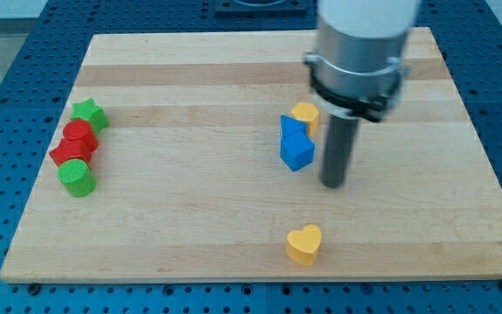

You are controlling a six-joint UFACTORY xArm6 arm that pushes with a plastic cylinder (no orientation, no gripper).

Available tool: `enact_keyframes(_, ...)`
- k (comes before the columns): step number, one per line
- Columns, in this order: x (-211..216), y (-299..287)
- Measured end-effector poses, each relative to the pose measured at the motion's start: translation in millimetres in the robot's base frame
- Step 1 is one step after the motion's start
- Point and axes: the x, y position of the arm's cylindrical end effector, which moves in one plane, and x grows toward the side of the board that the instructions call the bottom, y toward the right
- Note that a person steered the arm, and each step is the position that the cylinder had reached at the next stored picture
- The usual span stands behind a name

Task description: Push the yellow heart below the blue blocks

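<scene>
A yellow heart [304, 243] lies near the view's bottom edge of the wooden board [190, 218], right of centre. Two blue blocks stand above it near the middle: a blue cube-like block [297, 152] and a second blue block [291, 126] touching its top. A second yellow block [305, 113] sits just above and right of them, partly hidden by the blue blocks. My tip [334, 184] rests on the board just right of the lower blue block, apart from it, and well above the yellow heart.
At the view's left edge a cluster stands together: a green star [88, 113], a red block [79, 133], another red block [71, 153] and a green block [77, 177]. The board's edges drop to a blue perforated table [7, 78].
</scene>
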Motion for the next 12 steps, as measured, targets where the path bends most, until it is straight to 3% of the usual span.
enact_keyframes(1, 47, 70)
enact_keyframes(2, 98, 95)
enact_keyframes(3, 107, 77)
enact_keyframes(5, 106, -68)
enact_keyframes(6, 76, -125)
enact_keyframes(7, 21, -131)
enact_keyframes(8, 15, -135)
enact_keyframes(9, 32, -186)
enact_keyframes(10, 43, -179)
enact_keyframes(12, 44, -96)
